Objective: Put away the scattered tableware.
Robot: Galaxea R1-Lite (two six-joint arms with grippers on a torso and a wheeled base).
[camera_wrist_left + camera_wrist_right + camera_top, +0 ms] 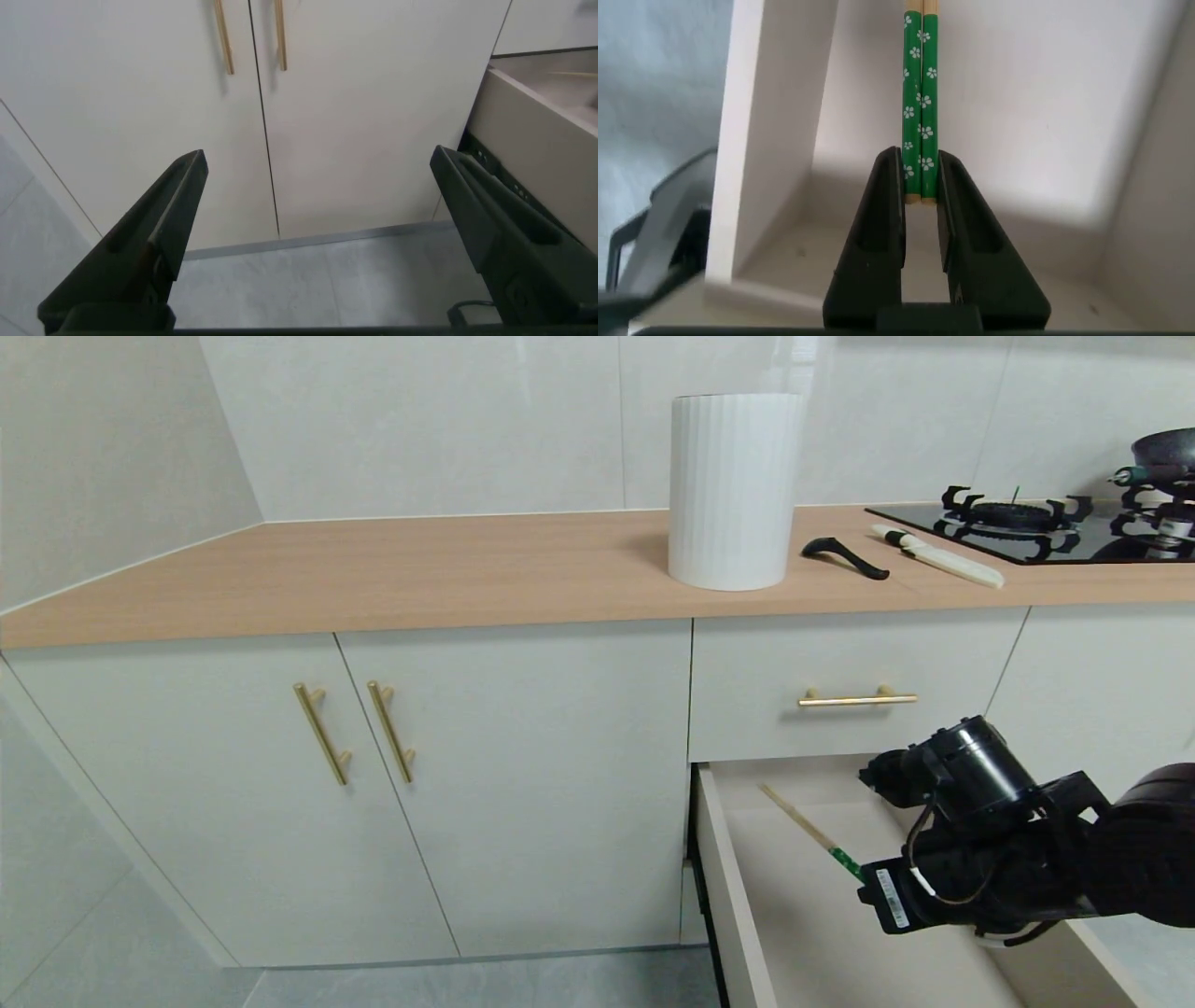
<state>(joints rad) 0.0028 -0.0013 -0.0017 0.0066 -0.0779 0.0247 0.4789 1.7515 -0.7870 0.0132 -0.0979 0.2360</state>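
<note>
A pair of wooden chopsticks with green flowered ends is held inside the open lower drawer, tips pointing toward its back. My right gripper is shut on their green ends, as the right wrist view shows. On the countertop lie a black-handled utensil and a pale knife. My left gripper is open and holds nothing, low in front of the cabinet doors.
A tall white ribbed container stands on the wooden countertop. A gas hob with a pan is at the far right. A shut drawer with a gold handle sits above the open one.
</note>
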